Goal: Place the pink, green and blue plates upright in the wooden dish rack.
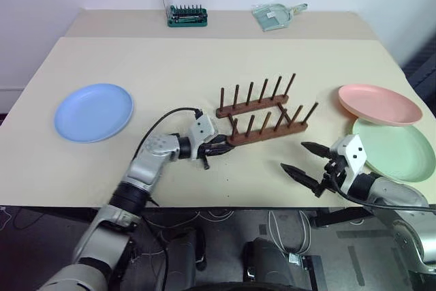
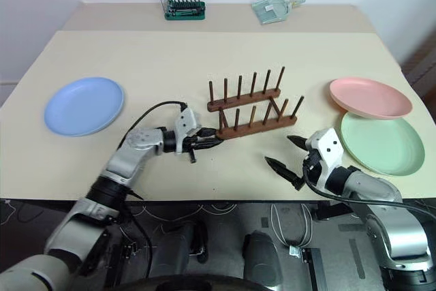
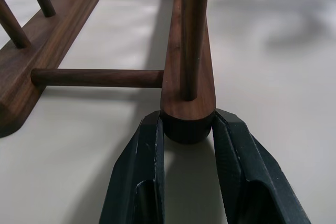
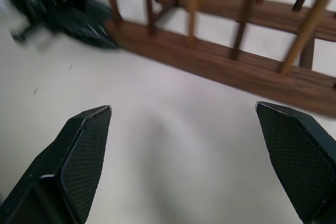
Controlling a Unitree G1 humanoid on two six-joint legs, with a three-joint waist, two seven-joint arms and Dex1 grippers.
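Blue plate (image 1: 93, 112) lies flat at centre left of the beige matte table (image 1: 204, 59). Left gripper (image 1: 219, 146) has its fingers clamped on the near bar's left end of the dark wooden dish rack (image 1: 262, 110), frame centre; the left wrist view shows the black ribbed fingers (image 3: 137, 174) pinching the rounded bar end, hidden in the eye views. Right gripper (image 1: 304, 161), lower right, has its fingers wide apart and empty; its wrist view shows the rack pegs from the side. Pink plate (image 1: 379, 103) overlaps the green plate (image 1: 395, 150) at right. White wall behind.
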